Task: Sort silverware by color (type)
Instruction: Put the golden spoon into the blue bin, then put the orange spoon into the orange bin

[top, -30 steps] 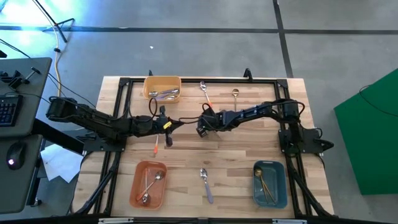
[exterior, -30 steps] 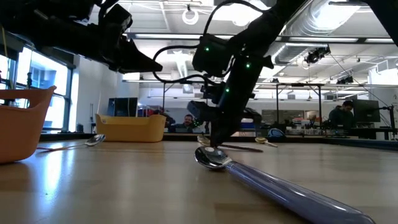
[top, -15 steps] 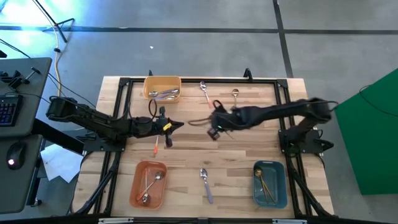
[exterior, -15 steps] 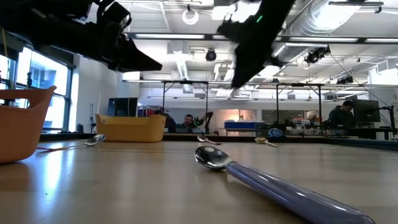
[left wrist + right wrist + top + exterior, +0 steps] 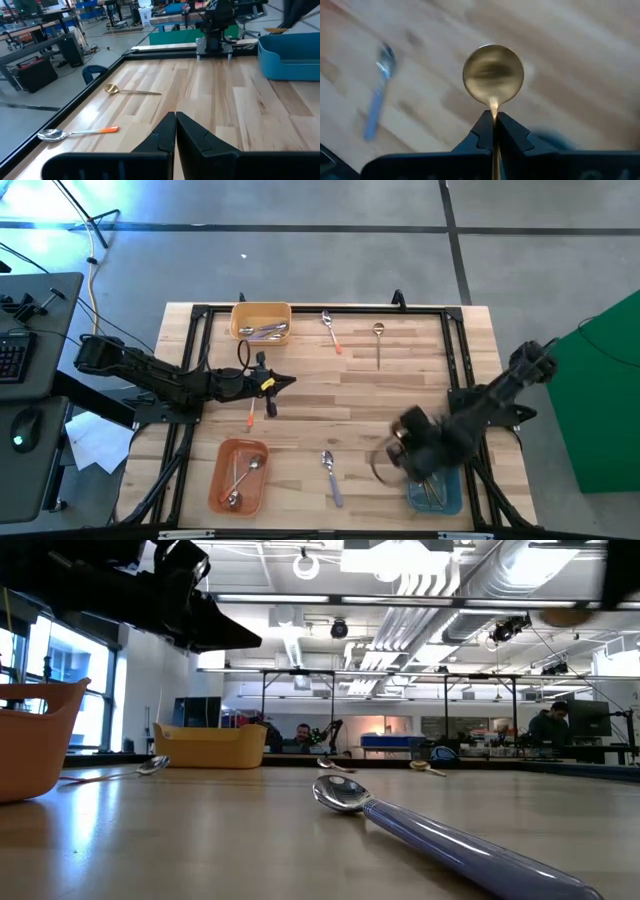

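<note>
My right gripper is blurred above the table's near right part, beside the blue bin, and is shut on a gold spoon. My left gripper hovers shut and empty over the table's middle left; its fingers are closed together. Lying flat on the table are a lavender-handled spoon near the near edge, an orange-handled spoon and a gold spoon near the far edge, and another orange-handled spoon below the left gripper. My right gripper pinches the gold spoon by its thin neck, just behind the bowl, between the two fingers. The spoon runs along the fingers, with the bowl sticking out past their tips. It is lifted clear of the table.
A yellow bin at the far edge holds lavender-handled spoons. An orange bin at the near left holds orange-handled spoons, and the blue bin holds gold ones. A black frame runs around the wooden table top. People sit in the room beyond.
My right gripper has risen from the table's middle, close to the left gripper, and swung fast toward the near right corner to beside the blue bin, carrying the gold spoon. It has almost left the low view.
</note>
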Robot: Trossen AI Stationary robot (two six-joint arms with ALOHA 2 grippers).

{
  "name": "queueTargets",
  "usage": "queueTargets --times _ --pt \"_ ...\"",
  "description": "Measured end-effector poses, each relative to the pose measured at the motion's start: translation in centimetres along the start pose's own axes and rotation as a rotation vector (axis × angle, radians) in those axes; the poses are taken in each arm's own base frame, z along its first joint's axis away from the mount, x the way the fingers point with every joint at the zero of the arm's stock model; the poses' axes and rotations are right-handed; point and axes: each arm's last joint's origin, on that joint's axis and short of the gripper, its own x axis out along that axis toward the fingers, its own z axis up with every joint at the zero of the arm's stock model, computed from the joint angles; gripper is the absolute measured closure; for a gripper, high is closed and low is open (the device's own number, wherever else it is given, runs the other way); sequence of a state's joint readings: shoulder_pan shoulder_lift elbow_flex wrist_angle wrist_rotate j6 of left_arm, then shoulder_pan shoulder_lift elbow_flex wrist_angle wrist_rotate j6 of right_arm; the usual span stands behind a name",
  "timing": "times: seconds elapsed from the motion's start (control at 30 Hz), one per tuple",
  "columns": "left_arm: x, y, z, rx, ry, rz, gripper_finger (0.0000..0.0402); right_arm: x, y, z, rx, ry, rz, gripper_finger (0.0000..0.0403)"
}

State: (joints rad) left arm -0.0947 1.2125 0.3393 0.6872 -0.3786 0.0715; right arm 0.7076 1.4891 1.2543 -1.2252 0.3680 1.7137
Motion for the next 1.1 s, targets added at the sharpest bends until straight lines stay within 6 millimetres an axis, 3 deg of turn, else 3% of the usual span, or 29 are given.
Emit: queueTargets --times 0.17,0.33,0.77,0.97,1.1 --pt "0.0 0.0 0.0 -0.007 0.000 0.000 0.0398 0.9 -0.5 -4.7 0.137 0.118 -0.182 0.0402" --pt "0.0 0.0 0.0 0.000 0.000 0.000 0.0398 1.7 -0.4 -7.0 0.241 0.246 -0.309 0.0402" --pt "0.0 0.0 0.0 0.001 0.000 0.000 0.0398 7.8 -2.1 -6.4 0.241 0.310 -0.346 0.0401" --pt "0.0 -0.1 -0.3 0.009 0.023 -0.048 0.0398 8.3 -2.6 -5.7 0.153 0.384 -0.397 0.0352" --pt "0.0 -0.2 -0.6 -0.008 0.055 -0.074 0.0398 7.4 -2.5 -5.2 0.073 0.394 -0.436 0.0305"
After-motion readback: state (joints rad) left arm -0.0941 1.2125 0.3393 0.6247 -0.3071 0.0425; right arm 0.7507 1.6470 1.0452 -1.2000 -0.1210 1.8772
